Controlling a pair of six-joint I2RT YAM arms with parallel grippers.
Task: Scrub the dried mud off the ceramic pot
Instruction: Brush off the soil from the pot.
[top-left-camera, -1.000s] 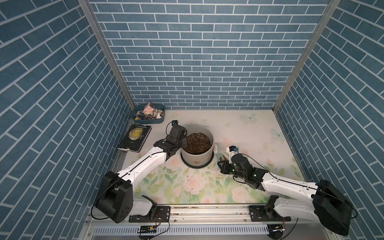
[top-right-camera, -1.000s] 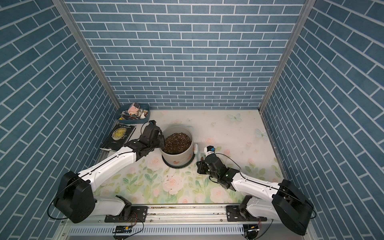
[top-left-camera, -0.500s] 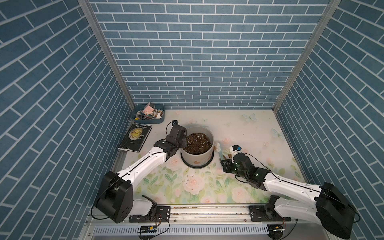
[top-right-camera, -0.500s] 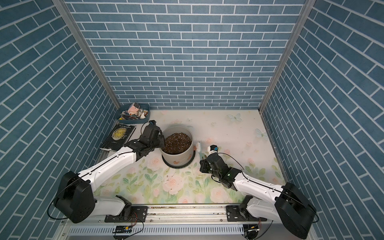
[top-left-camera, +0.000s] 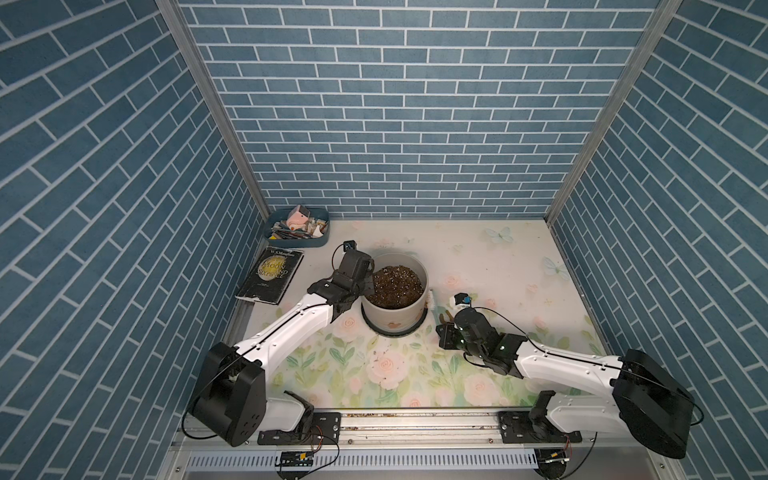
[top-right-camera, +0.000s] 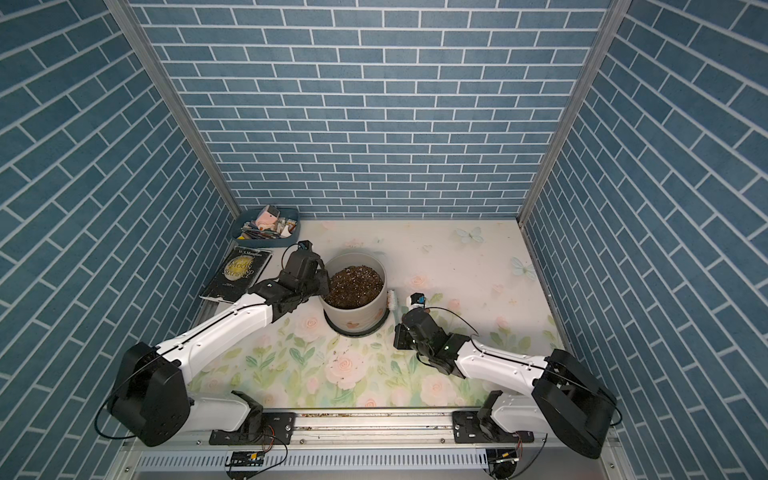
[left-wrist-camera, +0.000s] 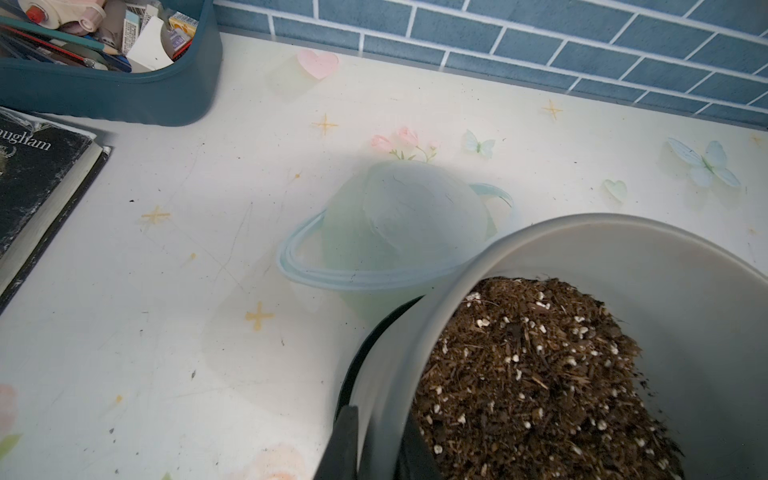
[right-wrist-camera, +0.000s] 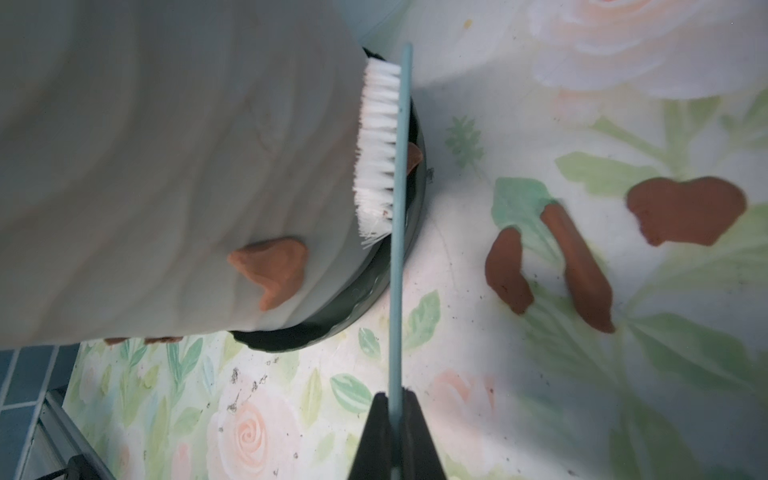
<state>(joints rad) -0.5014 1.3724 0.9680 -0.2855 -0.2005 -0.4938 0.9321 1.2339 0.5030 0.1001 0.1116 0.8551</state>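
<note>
On the floral table, top views: ceramic pot (top-left-camera: 392, 309) sits centre on a black saucer (top-left-camera: 392, 330), filled with dark soil (top-left-camera: 398, 282); book (top-left-camera: 270, 274) and blue tray (top-left-camera: 297, 242) of clutter lie off to the robot's left near the back corner.
Top views, left arm: left gripper (top-left-camera: 368, 286) sits at the pot rim on the robot's left side, jaws hidden behind the wrist body here; grip not readable from above.
Top views, right arm: right gripper (top-right-camera: 397, 318) is low on the table on the pot's other side, with a brush (top-right-camera: 391, 300) reaching up against the pot wall; white bristle head just visible. One small pale reddish mark on the pot's front wall; nothing clear on the table, too small.
Left wrist view: only here the grip shows, left gripper (left-wrist-camera: 380, 446) has one finger outside and one inside the grey rim, pinched on the pot wall (left-wrist-camera: 415, 332). Soil with white bits fills the pot (left-wrist-camera: 540, 374). Book corner (left-wrist-camera: 37, 187) and tray wall (left-wrist-camera: 124, 95) behind.
Right wrist view: only here the dried mud (right-wrist-camera: 274, 268) is plain, a reddish-brown patch stuck on the pot wall (right-wrist-camera: 166, 166), a smaller bit behind the brush by the saucer rim (right-wrist-camera: 353, 305), three more flakes lying loose on the table (right-wrist-camera: 688, 210).
Right wrist view, brush: right gripper (right-wrist-camera: 395, 419) is clamped tight on the thin blue brush handle (right-wrist-camera: 397, 291); white bristles (right-wrist-camera: 378, 145) press against the pot wall, just beside the stuck patch, not on it.
</note>
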